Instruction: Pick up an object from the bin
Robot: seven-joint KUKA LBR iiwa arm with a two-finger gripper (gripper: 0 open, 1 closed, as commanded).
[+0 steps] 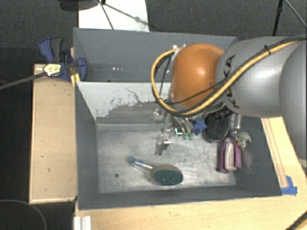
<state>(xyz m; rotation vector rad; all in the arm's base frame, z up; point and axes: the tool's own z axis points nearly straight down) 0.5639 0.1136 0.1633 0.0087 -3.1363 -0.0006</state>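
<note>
Lying near end effector (163, 146), green-headed brush (162, 174)

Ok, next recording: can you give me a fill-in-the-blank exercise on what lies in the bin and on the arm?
1. The tool with a dark green oval head, lying in the grey metal bin, has a handle tipped in ___.
2. In the camera view, the purple and white plastic object lies to that tool's ___.
3. Above the gripper, the arm's rounded wrist cover is coloured ___.

Missing words: blue; right; orange.
</note>
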